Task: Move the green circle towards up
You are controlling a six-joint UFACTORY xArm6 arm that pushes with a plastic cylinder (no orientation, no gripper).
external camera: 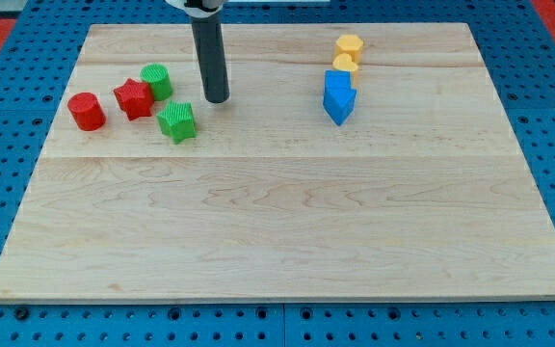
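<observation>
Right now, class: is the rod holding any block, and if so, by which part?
Nothing is held. My tip stands free on the board, right of the green circle, touching no block.

Red cylinder [87, 111], red star [133, 98], green star [176, 121], blue blocks [338, 96], yellow blocks [348, 52].

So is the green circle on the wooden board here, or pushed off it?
On the board. The green circle sits on the wooden board near its upper left, touching the red star; my tip stands apart, to its right.
</observation>
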